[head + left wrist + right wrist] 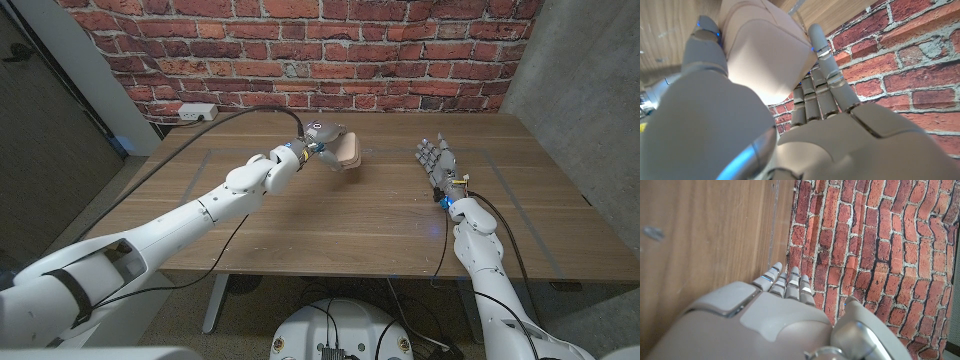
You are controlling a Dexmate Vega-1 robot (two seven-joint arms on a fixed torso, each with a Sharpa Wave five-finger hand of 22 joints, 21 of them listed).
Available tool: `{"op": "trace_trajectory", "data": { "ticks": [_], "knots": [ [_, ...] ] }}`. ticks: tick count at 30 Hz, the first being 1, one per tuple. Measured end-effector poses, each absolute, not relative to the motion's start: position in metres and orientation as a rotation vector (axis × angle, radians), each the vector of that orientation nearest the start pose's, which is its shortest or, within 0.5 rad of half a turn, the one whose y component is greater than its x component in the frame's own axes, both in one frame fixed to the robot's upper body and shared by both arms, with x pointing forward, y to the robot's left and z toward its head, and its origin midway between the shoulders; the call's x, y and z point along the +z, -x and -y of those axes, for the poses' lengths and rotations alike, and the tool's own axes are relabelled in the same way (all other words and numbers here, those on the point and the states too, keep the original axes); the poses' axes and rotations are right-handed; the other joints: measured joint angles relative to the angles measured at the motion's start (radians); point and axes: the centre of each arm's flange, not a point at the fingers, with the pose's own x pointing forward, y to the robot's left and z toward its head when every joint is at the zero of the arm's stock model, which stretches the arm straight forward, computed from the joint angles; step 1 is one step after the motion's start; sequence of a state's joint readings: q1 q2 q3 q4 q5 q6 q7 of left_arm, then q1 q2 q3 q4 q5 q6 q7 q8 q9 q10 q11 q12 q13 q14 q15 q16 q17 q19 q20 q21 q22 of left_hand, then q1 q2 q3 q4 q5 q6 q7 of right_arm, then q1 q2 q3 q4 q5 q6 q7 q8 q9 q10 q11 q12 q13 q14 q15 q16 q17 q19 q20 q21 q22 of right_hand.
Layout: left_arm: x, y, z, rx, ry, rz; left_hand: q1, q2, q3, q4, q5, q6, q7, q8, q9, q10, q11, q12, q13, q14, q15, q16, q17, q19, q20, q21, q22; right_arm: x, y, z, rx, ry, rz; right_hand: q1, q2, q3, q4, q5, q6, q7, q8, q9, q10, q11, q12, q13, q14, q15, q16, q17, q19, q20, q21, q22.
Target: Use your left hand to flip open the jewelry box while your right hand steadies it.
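The jewelry box (346,153) is a small beige box with rounded corners, at the table's back middle. My left hand (322,135) reaches it from the left and grips it. In the left wrist view the jewelry box (765,50) sits between the thumb and the fingers (826,65) of my left hand (790,135), and its lid looks closed. My right hand (437,166) stands to the right of the box, well apart from it, fingers straight and spread, holding nothing. The right wrist view shows my right hand (775,315) over bare wood.
A white power strip (197,112) lies at the table's (330,230) back left edge, below the brick wall (330,50). A grey concrete wall (590,90) stands to the right. Bare wood stretches across the front of the table.
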State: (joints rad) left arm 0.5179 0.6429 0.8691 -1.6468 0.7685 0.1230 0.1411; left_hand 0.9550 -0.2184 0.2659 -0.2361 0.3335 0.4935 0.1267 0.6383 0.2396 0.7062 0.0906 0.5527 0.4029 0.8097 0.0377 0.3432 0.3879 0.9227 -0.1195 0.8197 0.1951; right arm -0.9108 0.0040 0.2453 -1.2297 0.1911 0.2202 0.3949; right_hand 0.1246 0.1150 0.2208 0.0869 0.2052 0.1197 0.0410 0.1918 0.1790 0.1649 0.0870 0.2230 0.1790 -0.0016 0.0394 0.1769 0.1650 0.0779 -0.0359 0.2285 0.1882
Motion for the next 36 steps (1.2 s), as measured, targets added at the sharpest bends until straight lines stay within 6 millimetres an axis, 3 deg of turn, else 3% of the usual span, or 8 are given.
{"op": "trace_trajectory", "data": {
  "ticks": [25, 36],
  "knots": [
    [0.054, -0.616, -0.122, -0.026, -1.105, 0.955, 0.0, 0.0, 0.0, 0.0, 0.011, 0.0, 0.0, 0.002, 0.008, 0.0, 0.0, 0.0, 0.009, 0.0, 0.0, -0.004, 0.02, -0.005, 0.005, 0.024, 0.0, -0.071, -0.651, 0.3, 0.169, -0.134, 0.609, 0.012, -0.001, 0.013, -0.013, 0.0, 0.0, 0.0, 0.0, 0.0, 0.0, 0.0, -0.005, 0.0, 0.0, 0.0, 0.0, 0.0, 0.004, 0.004, -0.007, -0.002],
    [0.05, -0.624, -0.124, -0.109, -0.902, 0.902, 0.0, 0.0, 0.012, -0.012, 0.015, 0.0, 0.0, 0.002, 0.009, 0.001, 0.0, 0.0, 0.009, 0.0, 0.0, -0.007, 0.028, -0.005, 0.005, 0.032, -0.005, -0.057, -0.638, 0.291, 0.169, -0.048, 0.663, 0.05, -0.014, 0.025, -0.042, 0.0, 0.0, 0.0, 0.0, 0.0, 0.0, 0.0, -0.005, 0.0, 0.0, 0.0, 0.0, 0.0, 0.007, 0.007, -0.012, -0.002]
  ]
}}
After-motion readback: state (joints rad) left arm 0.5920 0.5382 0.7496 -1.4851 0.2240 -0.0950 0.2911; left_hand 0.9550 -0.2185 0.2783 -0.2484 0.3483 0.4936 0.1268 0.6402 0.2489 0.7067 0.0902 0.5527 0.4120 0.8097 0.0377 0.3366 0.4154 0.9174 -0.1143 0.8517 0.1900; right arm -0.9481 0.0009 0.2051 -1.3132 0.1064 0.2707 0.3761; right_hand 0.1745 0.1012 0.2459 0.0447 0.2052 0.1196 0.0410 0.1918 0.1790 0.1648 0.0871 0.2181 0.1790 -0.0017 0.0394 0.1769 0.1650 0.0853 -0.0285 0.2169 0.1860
